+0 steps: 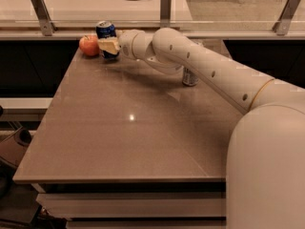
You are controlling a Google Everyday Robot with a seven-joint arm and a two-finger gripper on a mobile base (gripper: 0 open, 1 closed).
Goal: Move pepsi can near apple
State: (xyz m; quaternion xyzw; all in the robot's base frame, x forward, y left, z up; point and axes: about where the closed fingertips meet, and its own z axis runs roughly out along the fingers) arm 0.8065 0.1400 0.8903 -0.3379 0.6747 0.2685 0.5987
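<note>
Brown tabletop (119, 142) fills most of your view, with a glass rail (228, 8) and metal posts (42, 13) behind it. Your robot's white arm (214, 70) reaches from the lower right across to the far left corner, and its bulk cuts off the right side of the surface. Behind the forearm, a silver-grey can (189, 78) shows only its lower part. At the far corner the gripper (108, 46) has its fingers open in front of the pepsi can (105, 30), covering its middle. The can stands upright just beside the apple (88, 46), on the arm's side. You cannot tell whether the two touch.
</note>
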